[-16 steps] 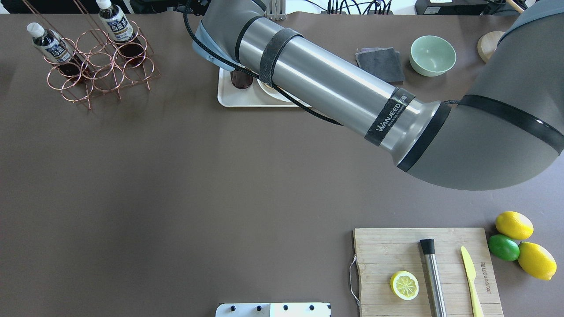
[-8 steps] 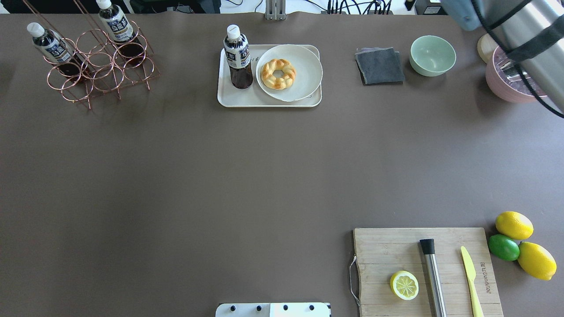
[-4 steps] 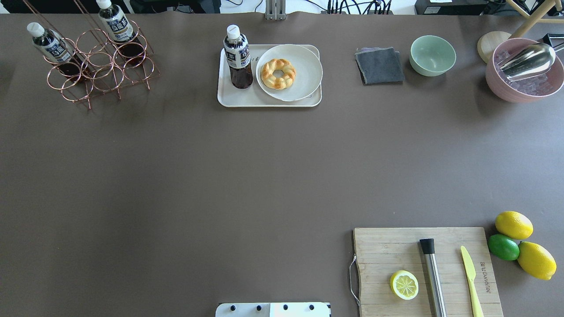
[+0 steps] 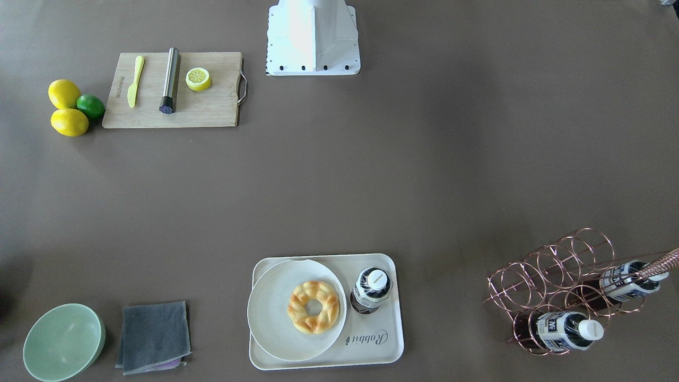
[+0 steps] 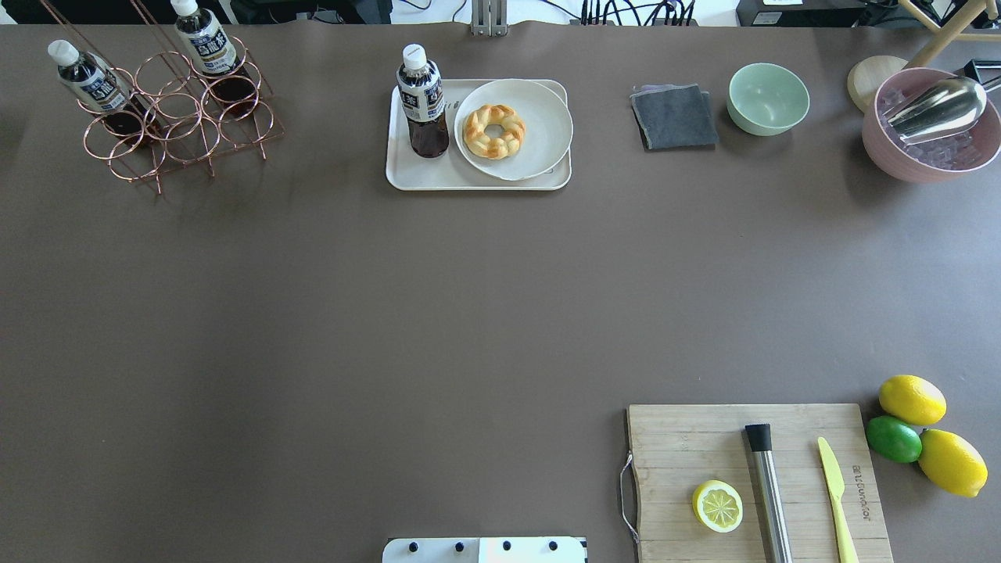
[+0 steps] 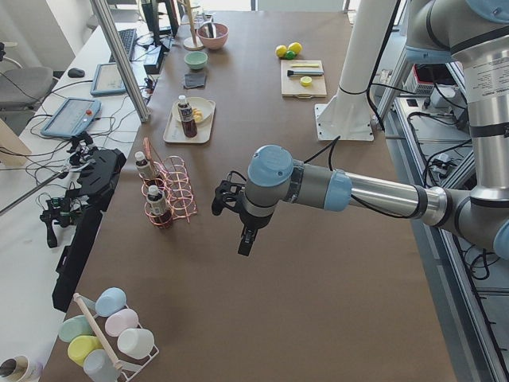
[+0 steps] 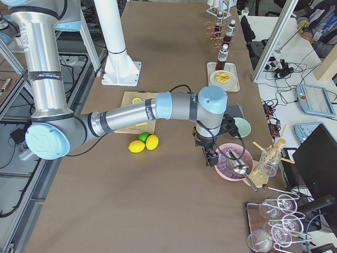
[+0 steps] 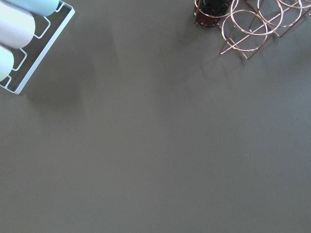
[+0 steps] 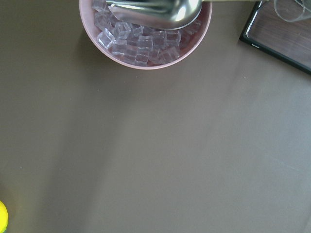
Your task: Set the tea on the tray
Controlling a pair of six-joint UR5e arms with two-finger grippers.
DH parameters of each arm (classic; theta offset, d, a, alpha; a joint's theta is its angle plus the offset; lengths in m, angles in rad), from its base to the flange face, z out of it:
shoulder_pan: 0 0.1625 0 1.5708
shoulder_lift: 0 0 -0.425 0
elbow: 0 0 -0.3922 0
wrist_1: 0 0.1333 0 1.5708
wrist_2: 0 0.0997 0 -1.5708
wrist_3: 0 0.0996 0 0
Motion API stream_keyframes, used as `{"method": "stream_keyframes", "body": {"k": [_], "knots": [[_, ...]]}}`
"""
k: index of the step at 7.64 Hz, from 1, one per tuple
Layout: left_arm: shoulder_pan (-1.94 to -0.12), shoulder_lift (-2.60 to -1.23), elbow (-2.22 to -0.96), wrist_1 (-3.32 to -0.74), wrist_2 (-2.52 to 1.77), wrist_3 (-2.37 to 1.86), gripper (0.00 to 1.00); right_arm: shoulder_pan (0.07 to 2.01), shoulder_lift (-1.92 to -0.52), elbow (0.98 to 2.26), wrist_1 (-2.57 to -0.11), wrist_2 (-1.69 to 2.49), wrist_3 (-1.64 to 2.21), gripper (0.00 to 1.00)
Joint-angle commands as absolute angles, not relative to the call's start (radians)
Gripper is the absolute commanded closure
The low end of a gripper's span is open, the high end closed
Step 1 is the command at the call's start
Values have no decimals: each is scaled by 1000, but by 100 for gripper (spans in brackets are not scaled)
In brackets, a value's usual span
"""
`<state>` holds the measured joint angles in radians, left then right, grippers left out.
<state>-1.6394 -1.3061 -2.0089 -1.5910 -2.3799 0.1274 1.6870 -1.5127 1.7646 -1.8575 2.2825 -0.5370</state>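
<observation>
One tea is standing upright on the tray, well away from my left gripper and right gripper, so I'm calling this done, nothing left. Both are hanging over the table; can't tell whether they're spread or closed.

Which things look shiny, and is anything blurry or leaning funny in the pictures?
Overhead exterior view: the metal scoop glints bright in the pink bowl, and the tea seems to lean because of the camera's angle. Front-facing view: it is seen almost from above. Right wrist view: the ice cubes look sharp.
</observation>
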Motion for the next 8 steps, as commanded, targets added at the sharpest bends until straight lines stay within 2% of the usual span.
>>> {"method": "stream_keyframes", "body": {"k": [1,8], "knots": [[-1643,-1266,-1944,-1634,-2381,195,3,1759,-1632,1775,-1796,2275,-577,0],[-1631,-1261,-1930,-1689,-2324,190,2,1779,-1641,1795,-1802,2257,-572,0]]}}
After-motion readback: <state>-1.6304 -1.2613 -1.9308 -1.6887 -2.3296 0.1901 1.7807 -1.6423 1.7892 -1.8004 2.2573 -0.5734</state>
